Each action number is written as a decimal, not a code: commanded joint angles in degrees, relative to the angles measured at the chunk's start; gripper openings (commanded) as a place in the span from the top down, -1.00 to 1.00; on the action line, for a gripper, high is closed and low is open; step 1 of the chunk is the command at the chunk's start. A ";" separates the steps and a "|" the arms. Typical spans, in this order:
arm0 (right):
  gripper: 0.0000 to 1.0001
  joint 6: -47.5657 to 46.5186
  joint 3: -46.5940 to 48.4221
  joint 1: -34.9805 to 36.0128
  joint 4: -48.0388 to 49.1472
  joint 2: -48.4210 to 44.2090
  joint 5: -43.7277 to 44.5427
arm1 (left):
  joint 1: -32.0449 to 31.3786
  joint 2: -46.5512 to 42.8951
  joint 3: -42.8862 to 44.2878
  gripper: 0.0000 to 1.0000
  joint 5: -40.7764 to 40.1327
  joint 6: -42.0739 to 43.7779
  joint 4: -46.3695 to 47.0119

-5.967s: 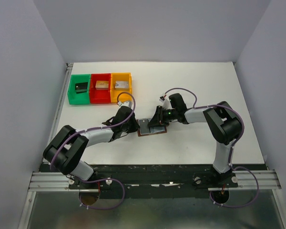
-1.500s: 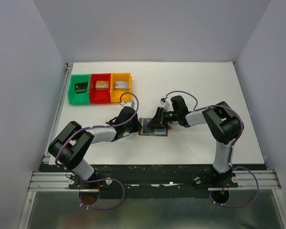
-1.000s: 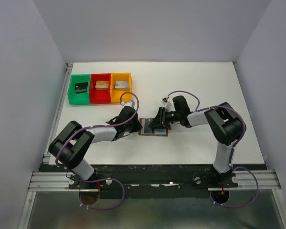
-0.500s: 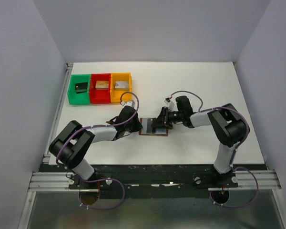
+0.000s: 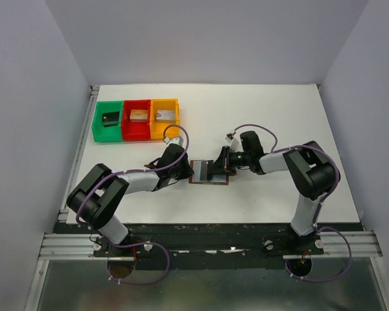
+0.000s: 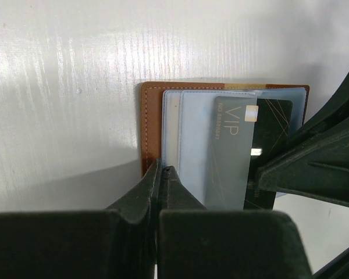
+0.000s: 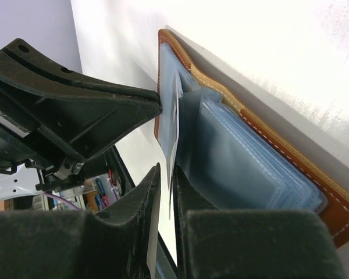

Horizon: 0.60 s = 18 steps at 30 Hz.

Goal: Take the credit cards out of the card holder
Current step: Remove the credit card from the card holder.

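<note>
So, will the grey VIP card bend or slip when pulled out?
Probably stiff: the grey VIP card looks flat with straight edges. Its smooth face may slip in the right gripper. The thin card holder may drag along, though the left gripper clamps its edge.

Your bench [image 5: 279,110] is a white sheet, faintly ribbed and glossy under the light. Four things lie directly on it. The holder [image 6: 152,125] rests open near the middle, a little toward the near edge, with its brown leather back down on the surface. Well apart from it, at the far left, the green bin [image 5: 96,132], red bin [image 5: 127,134] and orange bin [image 5: 176,129] stand side by side in one row, walls touching.
</note>
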 commanded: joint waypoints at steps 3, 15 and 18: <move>0.65 -1.18 -1.09 -0.80 -0.55 -2.19 1.32 | -0.10 1.20 -1.57 1.00 -2.03 0.16 -6.25; 0.98 -5.39 -2.32 -2.73 -9.15 -6.22 5.10 | -0.10 1.11 -1.75 1.00 -1.95 0.25 -5.90; 0.99 -7.15 -2.76 -3.09 -12.40 -9.12 7.03 | -0.18 0.84 -1.49 1.00 -1.25 0.42 -5.37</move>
